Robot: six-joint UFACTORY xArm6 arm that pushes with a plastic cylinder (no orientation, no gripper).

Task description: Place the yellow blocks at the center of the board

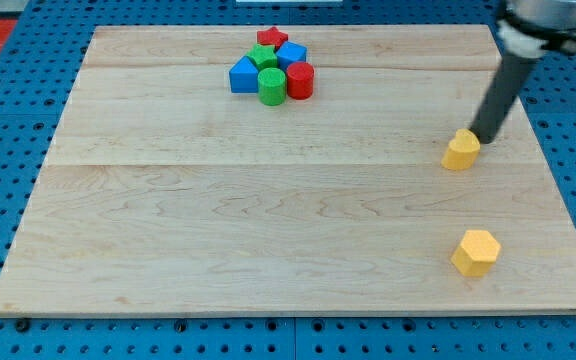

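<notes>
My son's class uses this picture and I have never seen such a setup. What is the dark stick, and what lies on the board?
There is one camera view, looking down at a wooden board. The dark stick is a robot arm's rod; it has no gripper and holds nothing, it only pushes. My tip sits at the upper right edge of a yellow block on the view's right. A yellow hexagonal block lies below it. Near the view's top is a cluster: red star, green block, blue blocks, green cylinder, red cylinder.

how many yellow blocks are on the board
2, both near the view's right edge. One yellow block sits mid-height, with my tip just at its upper right. The yellow hexagonal block lies below it, toward the view's bottom. None seems hidden.
</notes>
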